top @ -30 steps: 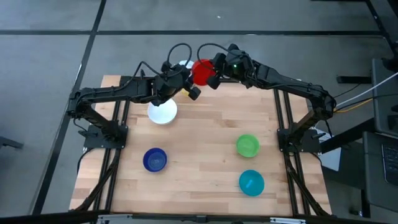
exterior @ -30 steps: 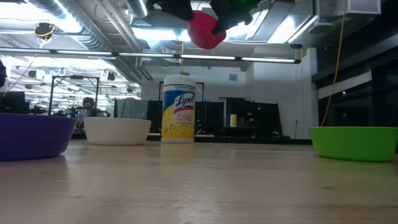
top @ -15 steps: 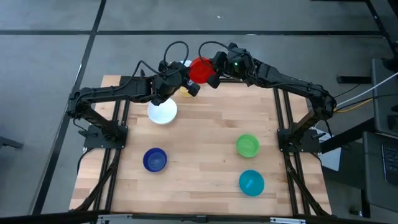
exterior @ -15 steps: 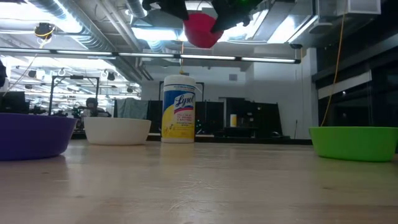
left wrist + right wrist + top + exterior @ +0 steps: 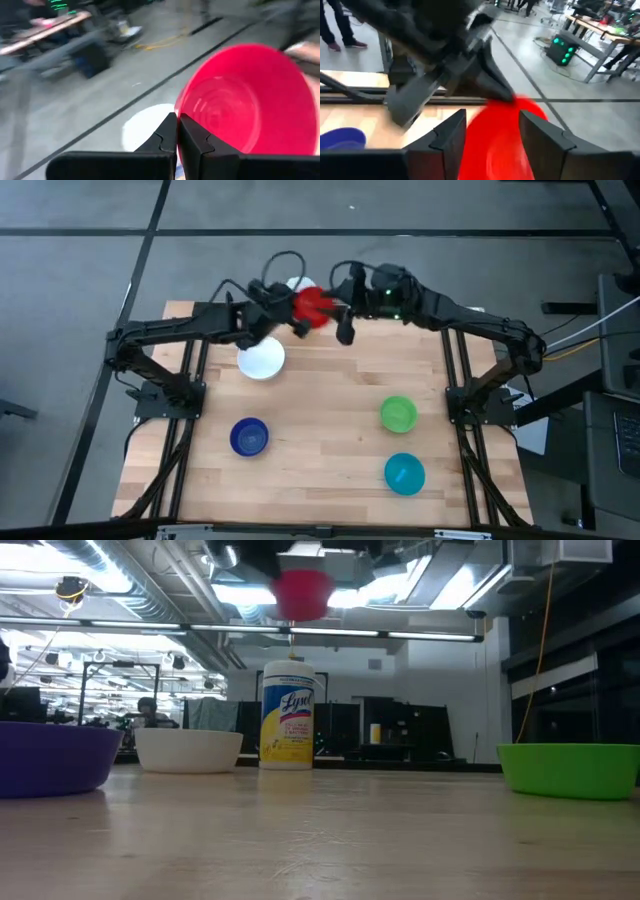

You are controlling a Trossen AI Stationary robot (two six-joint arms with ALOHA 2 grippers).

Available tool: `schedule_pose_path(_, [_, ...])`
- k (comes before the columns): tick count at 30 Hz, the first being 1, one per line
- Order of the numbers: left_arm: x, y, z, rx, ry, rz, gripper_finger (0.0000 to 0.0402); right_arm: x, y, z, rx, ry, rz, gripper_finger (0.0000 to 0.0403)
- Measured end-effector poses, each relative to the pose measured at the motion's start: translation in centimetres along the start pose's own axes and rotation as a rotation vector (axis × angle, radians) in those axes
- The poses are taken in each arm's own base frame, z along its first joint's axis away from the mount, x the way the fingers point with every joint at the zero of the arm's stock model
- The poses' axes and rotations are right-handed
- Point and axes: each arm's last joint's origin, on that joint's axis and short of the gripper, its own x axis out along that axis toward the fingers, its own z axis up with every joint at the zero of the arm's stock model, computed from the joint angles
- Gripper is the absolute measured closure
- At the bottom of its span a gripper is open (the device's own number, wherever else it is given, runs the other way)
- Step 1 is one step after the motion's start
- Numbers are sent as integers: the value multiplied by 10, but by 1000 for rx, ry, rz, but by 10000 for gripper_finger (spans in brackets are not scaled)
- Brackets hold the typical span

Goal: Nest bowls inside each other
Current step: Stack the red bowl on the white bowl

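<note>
The red bowl hangs high over the table's far edge, with my left gripper shut on it. My right gripper is open just to its right; in the right wrist view its fingers stand on either side of the red bowl. The other bowls rest on their bases on the table. The white bowl is at the far left and the blue bowl at the near left. The green bowl and the teal bowl are at the right. My left gripper pinches the red bowl's rim between its two shut fingers, at the edge nearest the wrist. The fingers come roughly level from the table's left. The bowl is lifted clear and held roughly upright, its hollow facing mostly up.
A tall white wipes container with a blue and yellow label stands at the far edge, below the red bowl. The table's middle is bare wood. In the low view, the blue bowl and the green bowl flank the foreground.
My left gripper has shut on the red bowl's rim. My right gripper has opened, let go of the bowl and swung its fingers round. The bowl has shifted a little toward the table's left, staying high above the table.
</note>
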Motion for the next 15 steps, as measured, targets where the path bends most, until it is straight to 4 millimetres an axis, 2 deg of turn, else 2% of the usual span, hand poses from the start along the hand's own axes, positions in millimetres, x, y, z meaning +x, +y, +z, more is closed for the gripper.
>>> schedule_pose_path(3, [-15, 21, -3, 7, 33, 58, 401, -15, 0, 7, 0, -6, -23, 223])
schedule_pose_path(9, [-51, 70, -16, 19, 143, 51, 401, -54, 8, 21, 20, -44, 33, 249])
schedule_pose_path(15, [-81, 101, -38, 51, 269, 2, 401, -89, 10, 30, 90, -69, 93, 269])
